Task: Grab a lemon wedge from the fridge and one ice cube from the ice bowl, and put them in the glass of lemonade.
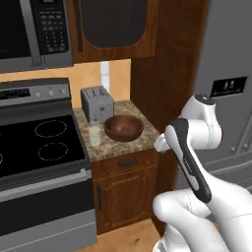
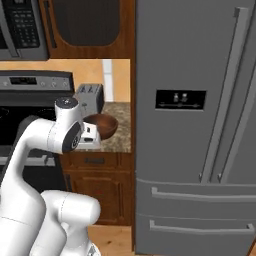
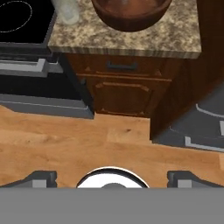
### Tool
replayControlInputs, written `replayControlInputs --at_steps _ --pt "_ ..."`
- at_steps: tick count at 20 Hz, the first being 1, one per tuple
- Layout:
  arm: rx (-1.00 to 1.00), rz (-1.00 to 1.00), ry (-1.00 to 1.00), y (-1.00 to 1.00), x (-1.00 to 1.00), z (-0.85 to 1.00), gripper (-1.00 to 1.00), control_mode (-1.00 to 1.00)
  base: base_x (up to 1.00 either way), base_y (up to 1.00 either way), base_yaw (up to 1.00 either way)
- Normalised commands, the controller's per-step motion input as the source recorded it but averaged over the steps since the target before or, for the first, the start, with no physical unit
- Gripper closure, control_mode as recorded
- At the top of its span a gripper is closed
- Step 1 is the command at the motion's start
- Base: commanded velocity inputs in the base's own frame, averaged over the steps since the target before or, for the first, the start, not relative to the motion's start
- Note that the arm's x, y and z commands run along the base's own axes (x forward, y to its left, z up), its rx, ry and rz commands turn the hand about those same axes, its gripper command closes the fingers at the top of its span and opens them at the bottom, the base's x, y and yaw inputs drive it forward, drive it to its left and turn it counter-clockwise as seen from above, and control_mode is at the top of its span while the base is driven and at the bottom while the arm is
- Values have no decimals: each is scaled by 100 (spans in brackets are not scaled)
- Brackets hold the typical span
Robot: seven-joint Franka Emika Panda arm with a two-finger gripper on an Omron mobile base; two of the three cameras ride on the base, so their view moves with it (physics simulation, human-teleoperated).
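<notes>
Beside fridge [image 2: 200, 100], arm folded, end effector [image 3: 112, 176] fingers apart, facing floor.

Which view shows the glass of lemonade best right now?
The left base view: the glass of lemonade stands whole on the counter left of the ice bowl. The hand view crops it at the top edge; the right base view doesn't help.

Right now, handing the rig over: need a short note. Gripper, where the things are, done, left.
Gripper: jaws wide apart, holding nothing, aimed down at the floor before the counter.
Fridge: both doors shut; lemon wedge presumably inside.
Ice bowl: on the counter between stove and fridge, in front of the toaster.
Glass of lemonade: just left of the bowl.
Done: nothing.
Left: open fridge, fetch wedge, fetch ice cube, drop both in glass.
</notes>
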Motion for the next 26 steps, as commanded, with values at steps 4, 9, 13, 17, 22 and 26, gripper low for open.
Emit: replayControlInputs --at_steps 4,9,13,17,22,26 --pt "0 0 0 0 0 0 -100 100 5 -66 -5" --pt "0 0 0 0 0 0 -100 100 42 -80 2" --pt "0 0 0 0 0 0 -100 100 54 -77 2" --pt "0 0 0 0 0 0 -100 100 36 -82 0" --pt "0 0 0 0 0 0 -100 100 6 -76 0" --pt "0 0 0 0 0 0 -100 100 0 -41 -7"
